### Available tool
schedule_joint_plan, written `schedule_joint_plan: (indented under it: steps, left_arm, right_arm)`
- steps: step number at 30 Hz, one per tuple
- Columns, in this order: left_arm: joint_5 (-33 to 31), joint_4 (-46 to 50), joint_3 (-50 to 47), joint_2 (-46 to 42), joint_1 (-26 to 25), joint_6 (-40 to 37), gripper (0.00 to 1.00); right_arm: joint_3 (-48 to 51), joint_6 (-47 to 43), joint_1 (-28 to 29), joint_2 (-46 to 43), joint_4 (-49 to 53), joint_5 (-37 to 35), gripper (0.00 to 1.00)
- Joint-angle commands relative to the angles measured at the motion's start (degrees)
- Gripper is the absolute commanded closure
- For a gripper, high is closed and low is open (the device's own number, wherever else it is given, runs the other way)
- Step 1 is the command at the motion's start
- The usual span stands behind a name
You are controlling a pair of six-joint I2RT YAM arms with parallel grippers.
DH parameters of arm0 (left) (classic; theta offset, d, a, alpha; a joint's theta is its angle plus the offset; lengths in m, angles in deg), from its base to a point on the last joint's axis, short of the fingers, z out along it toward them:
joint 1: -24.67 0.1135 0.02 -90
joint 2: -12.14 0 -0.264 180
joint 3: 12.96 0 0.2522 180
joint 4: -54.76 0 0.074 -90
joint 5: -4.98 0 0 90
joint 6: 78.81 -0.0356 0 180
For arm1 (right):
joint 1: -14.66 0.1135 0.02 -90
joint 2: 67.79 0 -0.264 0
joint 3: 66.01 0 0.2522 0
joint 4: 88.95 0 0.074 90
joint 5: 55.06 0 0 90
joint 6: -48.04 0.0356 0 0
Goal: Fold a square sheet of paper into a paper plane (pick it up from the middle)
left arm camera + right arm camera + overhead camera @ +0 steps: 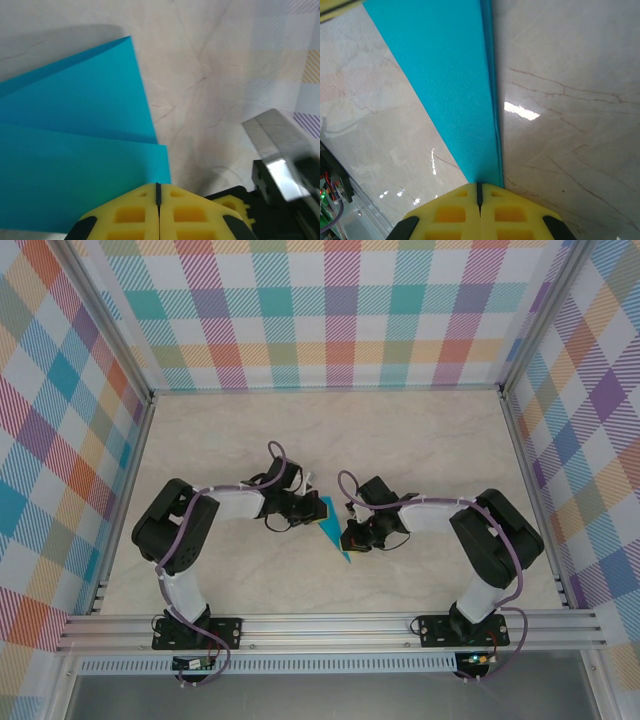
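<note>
The teal-blue paper (328, 523) lies on the marble table between my two grippers, folded into a narrow pointed shape with layered creases. In the left wrist view the paper (75, 125) shows two overlapping flaps, and my left gripper (158, 186) is shut with its yellow tips at the lower flap's corner. From above, the left gripper (308, 510) sits at the paper's left edge. My right gripper (352, 537) is at the pointed lower end. Its jaws (479, 185) are shut where the tapering paper (455, 90) runs under them. Whether either pinches paper is hidden.
Checkered walls (330, 310) close in the back and both sides. An aluminium rail (330, 625) runs along the near edge by the arm bases. Bare tabletop (420, 440) stretches behind the grippers. A black and metal part (280, 160) stands close at the right in the left wrist view.
</note>
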Motion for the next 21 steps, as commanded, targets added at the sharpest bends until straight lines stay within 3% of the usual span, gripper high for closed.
schedule_joint_plan:
  steps: [1,11,16,21]
  left_arm:
    - [-0.78,-0.7,-0.35,1.77,-0.2,-2.52,0.95]
    - [-8.33,2.11,-0.46,5.15,1.74,-7.99,0.95]
    - [-10.12,1.97,-0.69,5.05,5.74,-8.41,0.95]
    - [-16.16,3.57,0.62,5.0,9.38,-7.06,0.96]
  right_arm:
    - [1.75,0.41,0.5,2.47,8.88,-3.72,1.0]
    - [2.54,-0.07,0.45,3.25,8.63,-3.62,1.0]
    - [2.87,-0.44,0.43,3.82,8.91,-3.95,1.0]
    - [3.04,-0.44,0.43,3.92,8.81,-4.13,1.0]
